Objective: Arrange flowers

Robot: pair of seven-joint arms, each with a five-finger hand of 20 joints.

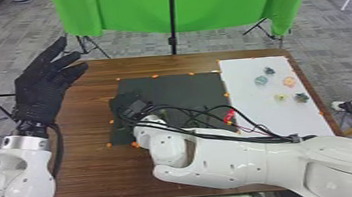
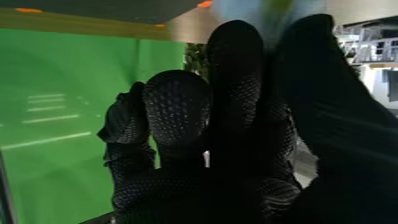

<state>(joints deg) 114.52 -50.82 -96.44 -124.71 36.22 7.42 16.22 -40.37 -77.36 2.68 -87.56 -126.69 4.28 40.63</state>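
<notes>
The left hand [image 1: 43, 90] is partly open at the table's left side. The right hand [image 1: 128, 101] is over the dark mat's [image 1: 176, 89] left edge; its hold on the pale item [image 2: 275, 8] cannot be determined. The small flowers [image 1: 261, 80] lie in a loose cluster, rightward on the white sheet [image 1: 290, 121]; their long axes are indiscernible. Looping cables [image 1: 285, 138] may snag.

Your head view looks forward and down from above the near edge of the desk [image 1: 97, 167], far enough back to take in its far edge. Your right wrist view sits close behind the right robot hand [image 1: 126, 101], looking along it past a desk edge. The 2 share the green curtain [image 1: 113, 10].
</notes>
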